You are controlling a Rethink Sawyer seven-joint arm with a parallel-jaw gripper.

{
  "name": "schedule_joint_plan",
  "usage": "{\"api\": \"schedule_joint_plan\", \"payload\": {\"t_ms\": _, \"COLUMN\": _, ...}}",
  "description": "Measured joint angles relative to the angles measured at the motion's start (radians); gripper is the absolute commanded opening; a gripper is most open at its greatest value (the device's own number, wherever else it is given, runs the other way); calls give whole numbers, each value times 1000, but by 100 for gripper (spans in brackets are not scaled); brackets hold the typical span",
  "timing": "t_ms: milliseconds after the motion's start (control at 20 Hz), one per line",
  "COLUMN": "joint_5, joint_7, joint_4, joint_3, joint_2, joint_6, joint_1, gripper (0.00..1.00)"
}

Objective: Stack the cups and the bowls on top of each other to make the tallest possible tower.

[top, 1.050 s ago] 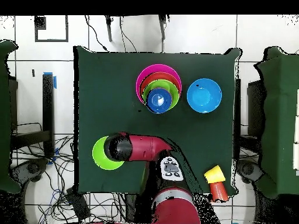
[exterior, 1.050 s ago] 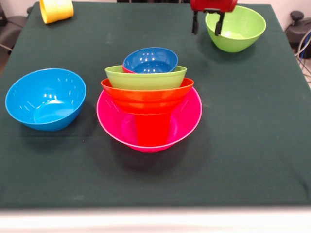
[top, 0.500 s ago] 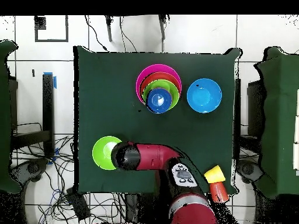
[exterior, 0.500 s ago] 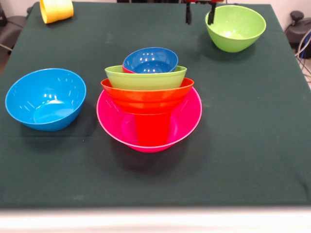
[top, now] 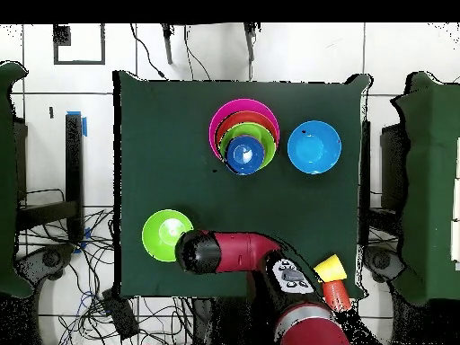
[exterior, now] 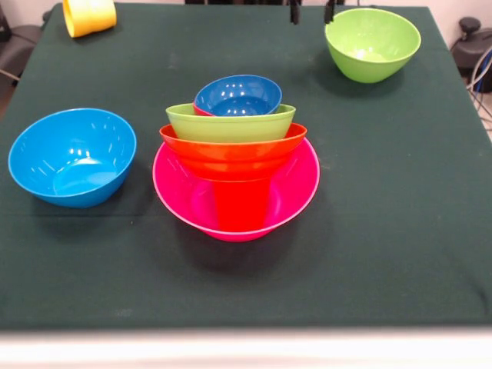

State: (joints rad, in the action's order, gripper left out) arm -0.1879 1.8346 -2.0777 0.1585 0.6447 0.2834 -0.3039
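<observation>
The tower stands mid-table: a wide pink bowl (exterior: 296, 192) holds a red cup (exterior: 242, 206), with an orange bowl (exterior: 233, 150), a lime green bowl (exterior: 231, 123) and a small dark blue bowl (exterior: 238, 96) piled above. A sliver of a small red bowl (exterior: 201, 111) peeks from under the blue one. From above, the tower (top: 244, 135) shows as nested rings. My gripper (exterior: 311, 11) is open and empty at the top edge, just left of a second lime green bowl (exterior: 373, 44). Overhead, the arm's wrist (top: 198, 252) sits beside that bowl (top: 163, 235).
A light blue bowl (exterior: 73, 157) rests alone at the left, also seen overhead (top: 314, 146). A yellow cup (exterior: 90, 15) lies on its side at the far left corner. Overhead, the yellow cup (top: 330, 267) has a red cup (top: 339, 293) beside it at the table's edge.
The gripper has drawn back from the rim of the lone lime green bowl towards the table's far edge, so only its fingertips show. The bowl stays put and the tower is unchanged.
</observation>
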Motion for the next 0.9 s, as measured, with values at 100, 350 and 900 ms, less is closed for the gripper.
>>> {"api": "schedule_joint_plan", "payload": {"t_ms": 100, "joint_5": -8, "joint_7": 0, "joint_4": -1, "joint_3": 4, "joint_2": -3, "joint_6": -6, "joint_1": -2, "gripper": 100}}
{"api": "schedule_joint_plan", "payload": {"t_ms": 350, "joint_5": -19, "joint_7": 0, "joint_4": -17, "joint_3": 18, "joint_2": -2, "joint_6": -51, "joint_1": 8, "gripper": 100}}
{"api": "schedule_joint_plan", "payload": {"t_ms": 900, "joint_5": -19, "joint_7": 0, "joint_4": -28, "joint_3": 25, "joint_2": -5, "joint_6": -121, "joint_1": 85, "gripper": 100}}
